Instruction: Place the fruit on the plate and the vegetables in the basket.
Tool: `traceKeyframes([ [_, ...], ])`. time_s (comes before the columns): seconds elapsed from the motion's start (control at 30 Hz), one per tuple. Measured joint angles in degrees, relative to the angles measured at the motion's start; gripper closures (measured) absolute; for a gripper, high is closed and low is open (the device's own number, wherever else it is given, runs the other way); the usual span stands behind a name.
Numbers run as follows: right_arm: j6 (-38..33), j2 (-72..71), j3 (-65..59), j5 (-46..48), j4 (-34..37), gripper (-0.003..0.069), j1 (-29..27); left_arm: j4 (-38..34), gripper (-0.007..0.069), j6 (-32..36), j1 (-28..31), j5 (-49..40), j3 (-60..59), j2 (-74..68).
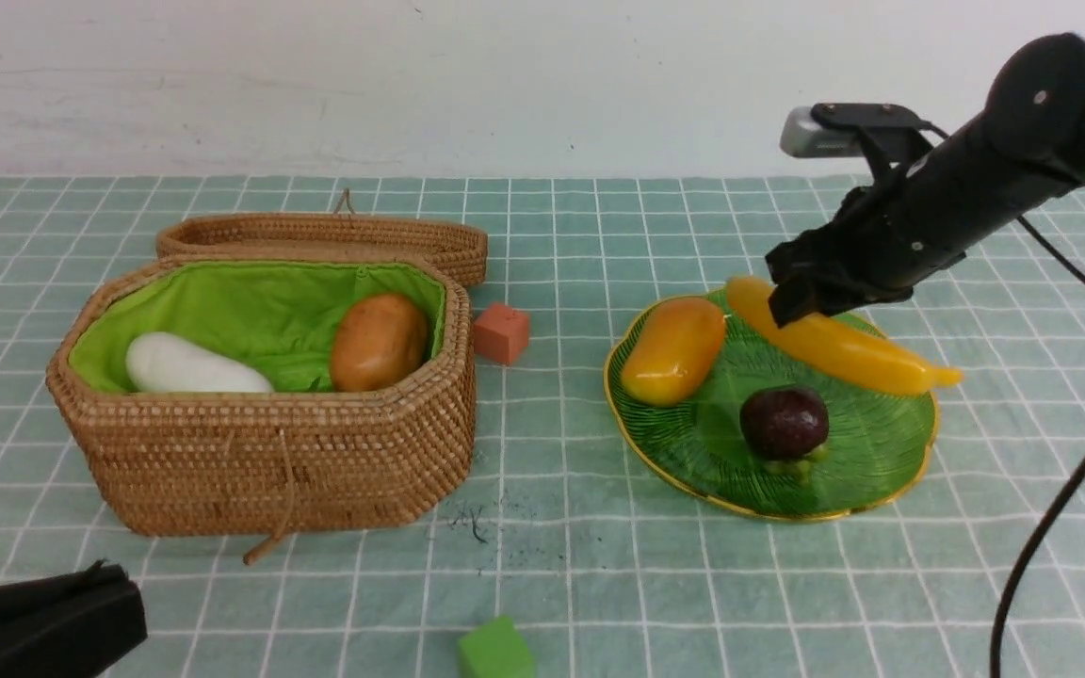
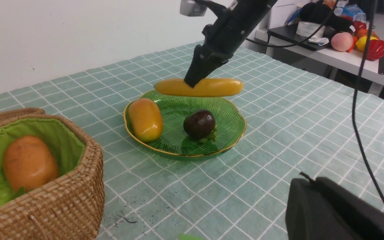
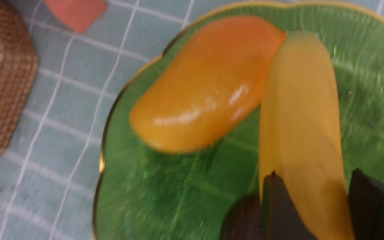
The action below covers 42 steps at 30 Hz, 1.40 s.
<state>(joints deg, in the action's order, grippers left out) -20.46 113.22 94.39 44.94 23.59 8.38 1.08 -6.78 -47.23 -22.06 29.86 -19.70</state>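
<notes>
Starting at our left, the left gripper [image 1: 81,603] sits high at the near table edge with its jaws together and nothing in them, well apart from everything it could work on. Next comes the basket [image 1: 260,461], lid folded back, with 2 vegetables showing on the lime lining: the white radish [image 1: 189,367] and the orange-brown lumpy piece [image 1: 378,341]; we cannot see any other vegetable in these views. Further right, the plate [image 1: 693,452] carries the mango [image 1: 672,348], glossy orange-yellow, lying at its left side, and the dark purple mangosteen [image 1: 784,422] toward the near side, tipped with its green cap down. The banana [image 1: 844,350] is long, smooth and plain yellow. It is clamped between the fingers of the right gripper [image 1: 792,303] nearer its middle, so its long axis runs out on both sides of the hand across the far side of the plate, its far tip reaching past the right rim. In the left wrist view it looks just clear of the glass, though we cannot tell for certain. Our judgement is that the right arm need only lower and let go.
</notes>
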Motion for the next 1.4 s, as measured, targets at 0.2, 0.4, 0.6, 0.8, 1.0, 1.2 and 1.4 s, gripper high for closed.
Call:
traceKeyframes([
  [0.2, -0.12, 1.85, 0.0, -3.38, 0.14, 0.0384, 0.2, -0.34, 0.0617, 0.76, 0.0, 0.06, 0.0, 0.0],
  [0.4, -0.16, 2.17, 0.0, -3.53, 0.14, 0.0384, 0.2, -0.39, 0.0617, 0.82, 0.0, 0.06, 0.0, 0.0],
  [0.6, -0.18, 2.17, 0.0, -3.53, 0.14, 0.0353, 0.2, -0.39, 0.0621, 0.82, 0.0, 0.11, 0.0, 0.0],
  [0.8, -0.18, 2.17, 0.0, -3.53, 0.14, 0.0278, 0.2, -0.39, 0.0624, 0.82, 0.0, 0.17, 0.0, 0.0],
  [1.0, -0.18, 2.17, 0.0, -3.53, 0.14, 0.0259, 0.2, -0.39, 0.0624, 0.82, 0.0, 0.23, 0.0, 0.0],
  [1.2, -0.18, 0.59, 0.12, -0.94, 0.14, 0.0263, 0.2, -0.39, 0.0623, 0.93, 0.0, 0.23, 0.0, 0.0],
  [1.4, 0.6, -8.7, 0.76, 10.06, -0.66, 0.0375, 0.2, 2.25, 0.0621, 0.99, 0.0, 0.42, 0.0, 0.0],
])
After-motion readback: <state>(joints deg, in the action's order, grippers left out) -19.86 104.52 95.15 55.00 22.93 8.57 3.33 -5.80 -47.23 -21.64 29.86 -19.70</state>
